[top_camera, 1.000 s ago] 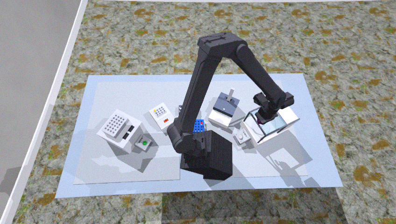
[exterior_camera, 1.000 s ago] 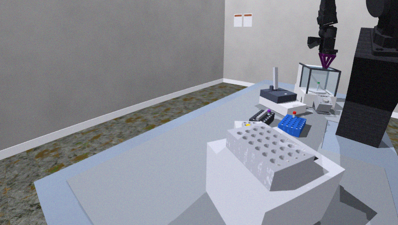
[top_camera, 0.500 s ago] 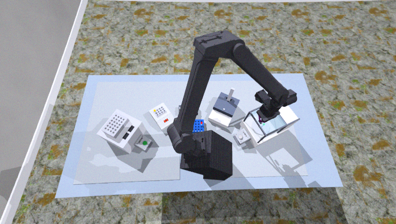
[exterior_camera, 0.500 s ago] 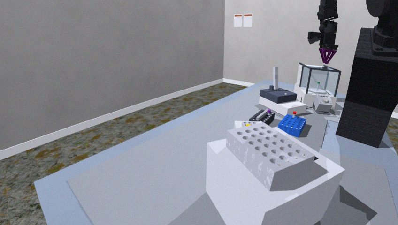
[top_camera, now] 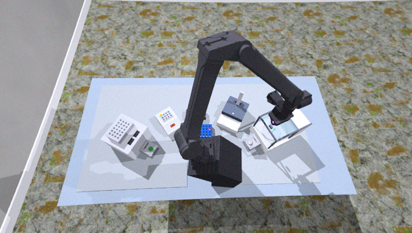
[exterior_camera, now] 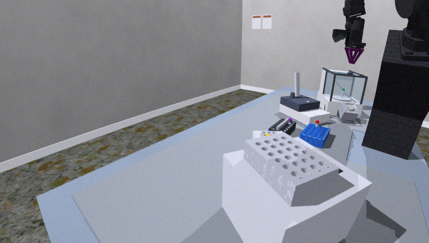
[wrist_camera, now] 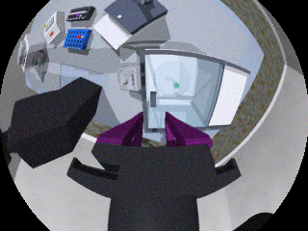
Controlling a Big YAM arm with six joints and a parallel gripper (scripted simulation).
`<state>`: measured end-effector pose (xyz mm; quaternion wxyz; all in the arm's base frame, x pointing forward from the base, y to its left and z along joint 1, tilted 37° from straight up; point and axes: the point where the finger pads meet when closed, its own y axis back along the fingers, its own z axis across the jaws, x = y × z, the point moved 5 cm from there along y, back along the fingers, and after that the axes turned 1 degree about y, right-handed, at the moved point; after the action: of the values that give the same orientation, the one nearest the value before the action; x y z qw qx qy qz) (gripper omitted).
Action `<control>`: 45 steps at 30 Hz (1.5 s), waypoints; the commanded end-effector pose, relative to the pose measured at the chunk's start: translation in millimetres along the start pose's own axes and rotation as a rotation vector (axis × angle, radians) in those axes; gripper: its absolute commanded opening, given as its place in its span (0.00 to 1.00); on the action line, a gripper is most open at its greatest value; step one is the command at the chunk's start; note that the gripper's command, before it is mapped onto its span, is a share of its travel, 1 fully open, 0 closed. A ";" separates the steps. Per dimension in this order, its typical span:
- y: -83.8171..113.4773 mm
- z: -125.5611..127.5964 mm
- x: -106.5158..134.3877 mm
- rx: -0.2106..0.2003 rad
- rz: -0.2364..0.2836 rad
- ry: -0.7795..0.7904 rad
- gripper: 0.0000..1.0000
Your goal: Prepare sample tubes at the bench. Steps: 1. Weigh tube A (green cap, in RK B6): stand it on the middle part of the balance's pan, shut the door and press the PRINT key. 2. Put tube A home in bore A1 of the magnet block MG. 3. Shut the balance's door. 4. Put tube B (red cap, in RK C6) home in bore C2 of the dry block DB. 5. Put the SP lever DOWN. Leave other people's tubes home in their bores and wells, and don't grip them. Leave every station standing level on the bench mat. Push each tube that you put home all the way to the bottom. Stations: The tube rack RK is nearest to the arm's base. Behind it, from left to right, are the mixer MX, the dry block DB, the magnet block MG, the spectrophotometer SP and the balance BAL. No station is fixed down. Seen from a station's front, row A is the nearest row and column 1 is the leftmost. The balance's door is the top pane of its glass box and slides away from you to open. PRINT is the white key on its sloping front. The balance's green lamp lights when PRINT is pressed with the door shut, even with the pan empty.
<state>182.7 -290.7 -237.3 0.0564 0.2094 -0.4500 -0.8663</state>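
Tool (top_camera: 273,122) (exterior_camera: 352,63) (wrist_camera: 154,115) hangs above the glass box (top_camera: 269,129) (exterior_camera: 331,85) (wrist_camera: 183,52), apart from it; its fingers stand partly spread, nothing pinched between them. Green-capped tube (top_camera: 274,129) (exterior_camera: 343,90) (wrist_camera: 176,86) is inside, upright on the pan; you can't confirm from here that it sits dead centre.

The door's dark handle (top_camera: 270,126) (exterior_camera: 350,72) (wrist_camera: 153,98) lies close to the front edge, so the door looks shut or nearly so; check for a thin gap before you trust it. The weighing seems the step in hand, with the white key (top_camera: 250,142) (exterior_camera: 350,107) (wrist_camera: 124,80) likely next; you can't tell whether the lamp is lit.

For the press, bring the fingertips together first, so they make one firm point; carry them forward past the front frame with height to spare, then come down over the key; push short and gentle, square to its slope, since the balance isn't fixed and a sideways shove could skid it or topple the tube. Lift straight off; look for green before reopening the door.

Red-capped tube (top_camera: 209,127) (exterior_camera: 317,122) (wrist_camera: 80,37) waits in the blue rack (top_camera: 205,133) (exterior_camera: 314,136) (wrist_camera: 72,44); leave it for later.
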 end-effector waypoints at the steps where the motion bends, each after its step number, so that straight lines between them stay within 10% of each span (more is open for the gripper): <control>1: 17.6 -14.1 1.8 0.028 -0.003 0.017 0.30; 5: 33.0 -19.7 0.3 0.049 -0.003 0.022 0.30; 10: 6.5 -2.1 3.0 -0.018 -0.002 0.011 0.30; 11: -7.2 8.2 -1.5 -0.007 0.004 0.000 0.00; 31: -111.1 91.5 -1.0 -0.020 0.004 0.003 0.00; 41: -102.7 72.0 -6.9 0.044 -0.005 0.017 0.00; 45: -110.4 85.8 -2.4 0.003 -0.002 0.010 0.00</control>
<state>157.2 -155.3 -280.5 0.0620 0.2178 -0.4449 -0.8665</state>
